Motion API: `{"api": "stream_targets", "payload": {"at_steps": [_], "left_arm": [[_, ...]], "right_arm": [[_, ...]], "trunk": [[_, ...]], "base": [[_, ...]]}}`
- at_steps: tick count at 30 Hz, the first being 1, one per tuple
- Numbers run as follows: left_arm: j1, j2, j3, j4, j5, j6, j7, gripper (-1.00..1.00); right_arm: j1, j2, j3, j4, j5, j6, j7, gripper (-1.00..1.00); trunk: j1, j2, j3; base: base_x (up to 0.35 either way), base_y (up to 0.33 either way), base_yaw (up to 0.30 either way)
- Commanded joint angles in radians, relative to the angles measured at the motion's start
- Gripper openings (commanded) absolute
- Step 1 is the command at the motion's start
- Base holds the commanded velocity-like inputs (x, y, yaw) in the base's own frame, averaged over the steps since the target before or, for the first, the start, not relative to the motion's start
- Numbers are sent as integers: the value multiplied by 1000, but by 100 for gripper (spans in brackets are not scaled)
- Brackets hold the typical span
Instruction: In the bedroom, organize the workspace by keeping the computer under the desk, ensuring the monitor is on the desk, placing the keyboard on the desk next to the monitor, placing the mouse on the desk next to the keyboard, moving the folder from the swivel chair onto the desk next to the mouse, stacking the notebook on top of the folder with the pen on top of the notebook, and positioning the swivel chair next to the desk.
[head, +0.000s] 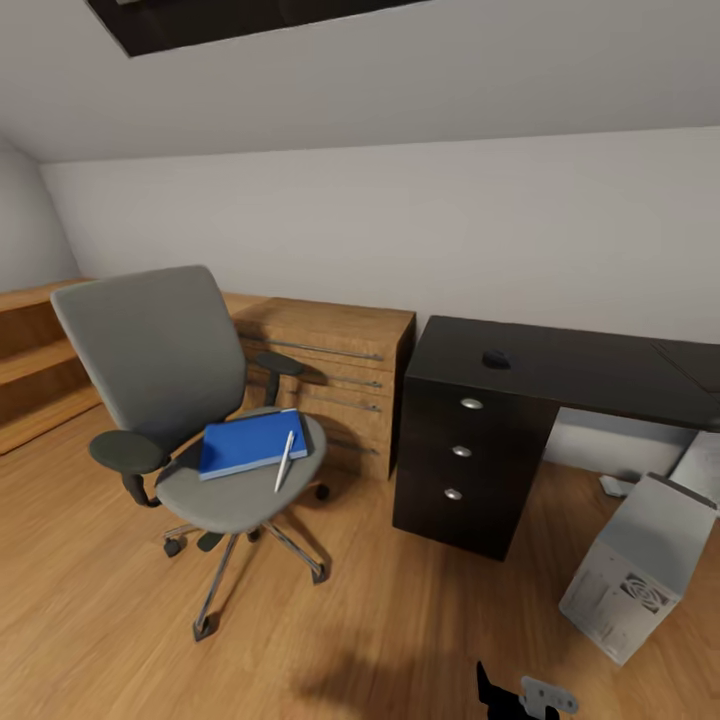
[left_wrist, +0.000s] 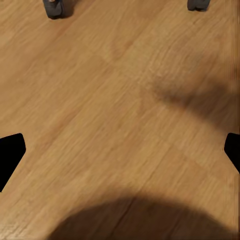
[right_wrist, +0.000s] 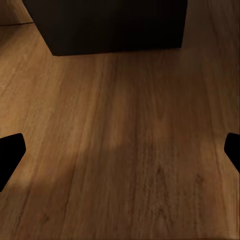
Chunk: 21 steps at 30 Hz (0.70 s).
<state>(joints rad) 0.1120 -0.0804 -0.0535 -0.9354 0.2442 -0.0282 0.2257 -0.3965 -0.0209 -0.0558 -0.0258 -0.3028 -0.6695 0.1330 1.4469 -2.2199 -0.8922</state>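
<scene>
The grey swivel chair (head: 160, 380) stands on the wooden floor left of the black desk (head: 590, 375). The blue folder (head: 250, 443) lies on its seat, with the white pen (head: 285, 460) resting across the folder's right edge. A small black mouse (head: 496, 359) sits on the desk top above the drawers. The pale computer (head: 640, 565) stands on the floor right of the drawer unit (head: 465, 450). Monitor, keyboard and notebook are out of view. My left gripper (left_wrist: 120, 150) hangs open over bare floor near two chair castors (left_wrist: 54, 9). My right gripper (right_wrist: 120, 150) is open over floor before the drawer unit's base (right_wrist: 110, 25).
A light wooden drawer chest (head: 335, 365) stands against the wall behind the chair, touching the desk's left side. Low wooden shelves (head: 30, 365) run along the left wall. A pale grey panel (head: 703, 458) shows under the desk at the right edge. Open floor lies in front.
</scene>
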Motion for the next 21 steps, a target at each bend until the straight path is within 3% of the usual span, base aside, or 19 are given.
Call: {"api": "stream_targets", "payload": {"at_steps": [1, 7, 21], "left_arm": [[0, 0, -3, -1, 10, -3, 6, 100], [0, -1, -33, 11, 9, -4, 6, 100], [-13, -10, -38, 58, -1, -3, 6, 100]], "right_arm": [[-1, 0, -6, 1, -7, -2, 10, 100], [-1, -1, -4, 1, -7, -3, 10, 100], [-1, -1, -3, 1, -7, -10, 12, 100]], "trunk": [[0, 0, -1], [0, 0, -1], [0, 0, -1]], "base": [[0, 0, -267], [0, 0, -290], [0, 0, -297]]}}
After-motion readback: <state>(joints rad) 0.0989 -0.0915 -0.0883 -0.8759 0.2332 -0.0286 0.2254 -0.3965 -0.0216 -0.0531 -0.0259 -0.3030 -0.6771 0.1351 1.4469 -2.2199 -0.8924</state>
